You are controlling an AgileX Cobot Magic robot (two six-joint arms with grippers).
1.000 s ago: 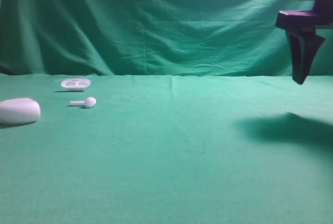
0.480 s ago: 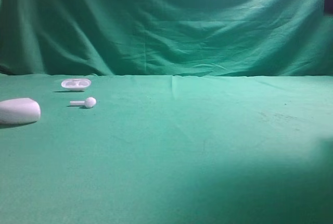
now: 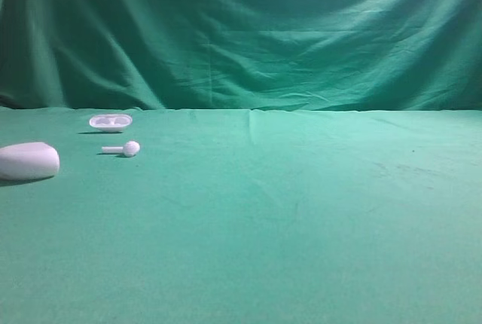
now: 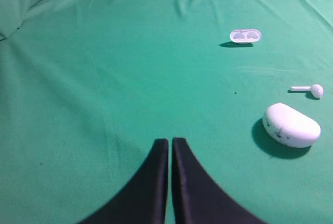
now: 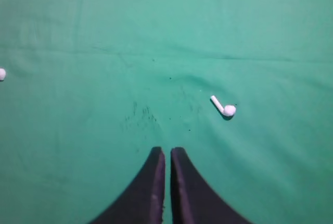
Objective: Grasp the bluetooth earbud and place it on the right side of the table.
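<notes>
Lying on the green cloth-covered table [image 3: 301, 211] are two small white plastic earbuds: the bluetooth earbud [image 5: 223, 107] right of centre in the right wrist view, one stemmed earbud [image 3: 123, 148] at left beside one empty oval white tray [image 3: 110, 120] and one closed rounded white case [image 3: 28, 160]. The left gripper [image 4: 170, 143] and right gripper [image 5: 167, 152] are both slightly open, holding nothing.

Both the left gripper [image 4: 169, 146] and right gripper [image 5: 167, 155] have smooth, black, curved fingers.

Behind your workspace hangs a green backdrop [image 3: 241, 30], draped in long folds and creases, darker toward the upper corners. It meets the green cloth [image 3: 248, 218] along a straight horizontal line. That cloth lies mostly smooth, with a faint vertical crease near the middle. The light is soft and even.
</notes>
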